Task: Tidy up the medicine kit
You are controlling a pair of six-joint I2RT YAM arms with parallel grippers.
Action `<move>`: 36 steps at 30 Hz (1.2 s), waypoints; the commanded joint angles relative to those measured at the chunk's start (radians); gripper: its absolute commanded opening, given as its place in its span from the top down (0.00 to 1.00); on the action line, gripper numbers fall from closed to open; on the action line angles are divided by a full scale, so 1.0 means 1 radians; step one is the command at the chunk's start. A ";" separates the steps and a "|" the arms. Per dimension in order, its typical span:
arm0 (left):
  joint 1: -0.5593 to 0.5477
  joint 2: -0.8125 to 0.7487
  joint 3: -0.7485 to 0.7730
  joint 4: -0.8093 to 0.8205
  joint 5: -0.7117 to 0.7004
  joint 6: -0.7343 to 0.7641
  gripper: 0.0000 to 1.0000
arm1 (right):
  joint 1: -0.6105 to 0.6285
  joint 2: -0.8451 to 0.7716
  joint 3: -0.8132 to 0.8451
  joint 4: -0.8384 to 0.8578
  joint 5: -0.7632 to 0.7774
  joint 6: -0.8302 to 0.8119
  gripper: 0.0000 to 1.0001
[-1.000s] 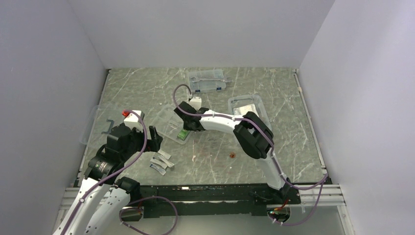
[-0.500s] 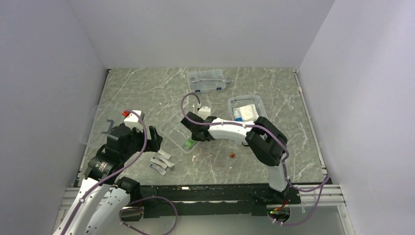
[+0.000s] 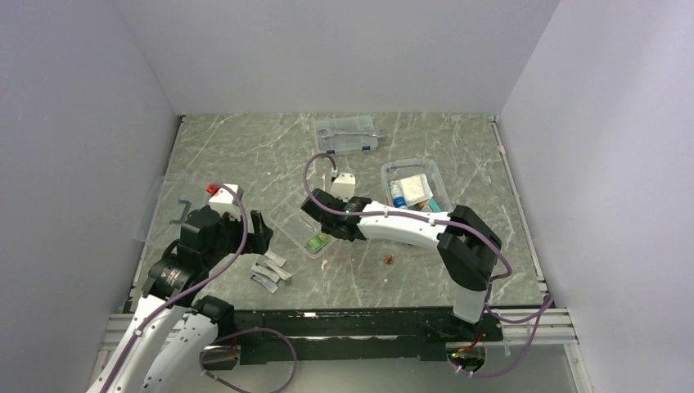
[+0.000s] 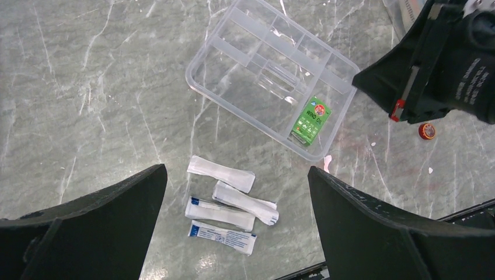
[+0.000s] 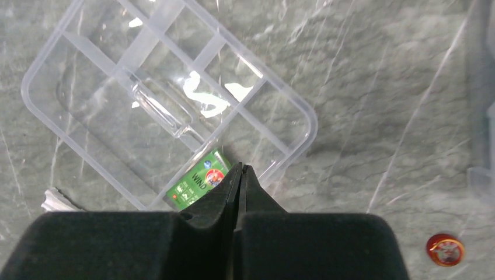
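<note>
Right arm (image 3: 401,225) overhangs divided tray (image 4: 251,76); packets (image 4: 225,201) under left claw (image 4: 234,172) unobstructed.

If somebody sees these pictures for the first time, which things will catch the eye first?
The small green packet printed WIND OIL stands out, lying alone in a corner compartment of the clear divided plastic tray. The right pincer hangs shut right by it. Four flat white sachets lie together on the grey marble table, just outside the tray.
</note>
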 commanded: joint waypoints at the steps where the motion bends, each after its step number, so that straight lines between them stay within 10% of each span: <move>1: -0.005 0.007 0.027 0.015 0.023 -0.002 0.01 | -0.021 -0.034 0.055 0.007 0.106 -0.137 1.00; 6: -0.006 0.012 0.025 0.017 0.030 -0.002 0.01 | -0.076 -0.001 0.087 0.071 0.063 -0.293 0.99; 15: -0.012 0.030 0.027 0.014 0.017 -0.005 0.01 | -0.236 -0.004 -0.018 0.310 -0.272 -0.551 0.60; 36: -0.012 0.062 0.031 0.011 0.015 -0.002 0.01 | -0.287 0.125 0.050 0.354 -0.556 -0.817 0.62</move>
